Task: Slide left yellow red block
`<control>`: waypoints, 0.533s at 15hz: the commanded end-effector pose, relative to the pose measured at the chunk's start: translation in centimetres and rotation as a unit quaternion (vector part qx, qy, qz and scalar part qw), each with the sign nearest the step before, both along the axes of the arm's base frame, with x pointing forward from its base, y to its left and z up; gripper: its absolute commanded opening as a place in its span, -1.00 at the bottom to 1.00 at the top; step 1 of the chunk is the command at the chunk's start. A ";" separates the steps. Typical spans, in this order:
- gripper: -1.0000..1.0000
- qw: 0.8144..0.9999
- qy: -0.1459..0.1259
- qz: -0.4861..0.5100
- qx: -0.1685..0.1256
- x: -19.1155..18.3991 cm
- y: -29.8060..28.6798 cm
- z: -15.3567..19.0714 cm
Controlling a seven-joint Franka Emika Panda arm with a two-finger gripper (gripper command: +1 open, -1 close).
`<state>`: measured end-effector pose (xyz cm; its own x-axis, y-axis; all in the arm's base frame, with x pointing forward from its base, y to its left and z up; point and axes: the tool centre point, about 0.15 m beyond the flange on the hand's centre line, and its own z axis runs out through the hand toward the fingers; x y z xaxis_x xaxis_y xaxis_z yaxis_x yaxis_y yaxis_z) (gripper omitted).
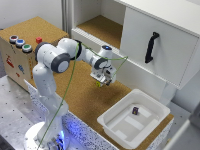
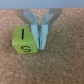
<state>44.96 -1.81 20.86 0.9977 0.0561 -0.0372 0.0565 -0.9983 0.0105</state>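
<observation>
Block [image 2: 26, 41]: sitting on cork table [image 2: 60, 65] — judged light, rigid, easily tipped.
Jaws: gripper [image 2: 39, 44] touching block's side; pressed together.
Contact: push low on side face.

Block [image 2: 23, 41] on table [image 1: 85, 97], touching gripper [image 2: 39, 46].

The single white arm rose from its base at the lower part of the exterior view's left, bent at a grey elbow joint, and reached toward the exterior view's right with the wrist turned down. The gripper [image 1: 101, 81] pointed straight downward and stood low, close to the surface under it. In the wrist view the two pale fingers [image 2: 42, 36] were shut against each other with no gap between the tips.
</observation>
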 end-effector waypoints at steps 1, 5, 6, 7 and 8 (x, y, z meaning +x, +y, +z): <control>-1.00 0.998 0.046 -0.016 -0.039 -0.3 3.2 1.5; -1.00 0.997 0.058 -0.023 -0.047 -0.1 5.4 1.2; -1.00 0.997 0.058 -0.025 -0.045 0.0 5.9 1.1; -1.00 0.997 0.058 -0.026 -0.038 0.1 6.8 0.9; -1.00 0.997 0.059 -0.024 -0.032 0.1 7.6 0.7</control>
<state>44.13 2.08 21.68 0.9955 0.0287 -0.0903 0.0312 -0.9992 0.0264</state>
